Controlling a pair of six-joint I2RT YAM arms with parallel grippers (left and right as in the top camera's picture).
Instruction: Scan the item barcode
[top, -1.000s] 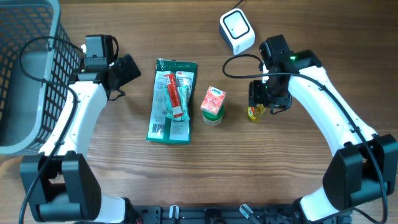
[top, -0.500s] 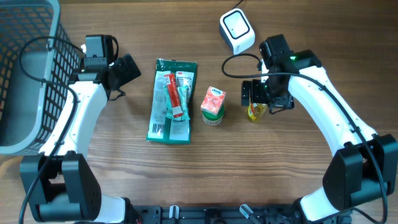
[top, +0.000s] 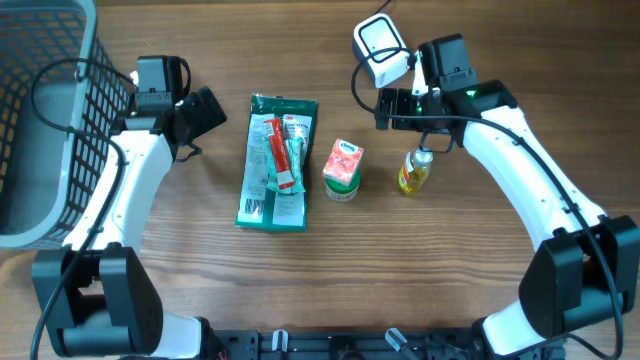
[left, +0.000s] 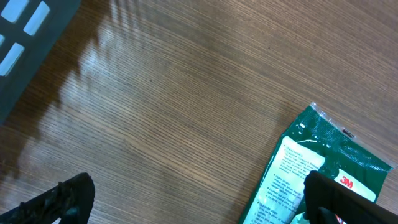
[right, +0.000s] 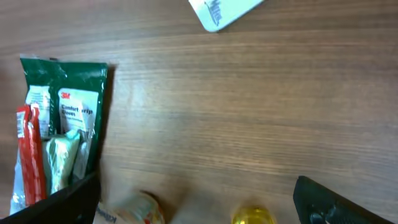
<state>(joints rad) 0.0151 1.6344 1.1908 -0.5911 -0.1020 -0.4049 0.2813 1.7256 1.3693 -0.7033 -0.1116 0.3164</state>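
A small yellow bottle (top: 413, 172) stands on the wooden table, free of any grip; its top shows at the bottom edge of the right wrist view (right: 254, 216). My right gripper (top: 410, 110) hovers open just behind the bottle, beside the white barcode scanner (top: 381, 48), whose corner shows in the right wrist view (right: 224, 11). An orange carton (top: 343, 168) stands left of the bottle. A green packet (top: 277, 162) lies flat further left. My left gripper (top: 205, 112) is open and empty, left of the packet (left: 317, 162).
A dark mesh basket (top: 40, 120) takes up the far left of the table, its edge in the left wrist view (left: 25, 37). The scanner's cable runs off the back edge. Bare wood lies along the front of the table.
My right gripper opened, let go of the yellow bottle and drew back toward the scanner. The bottle stays standing. The left arm has not moved.
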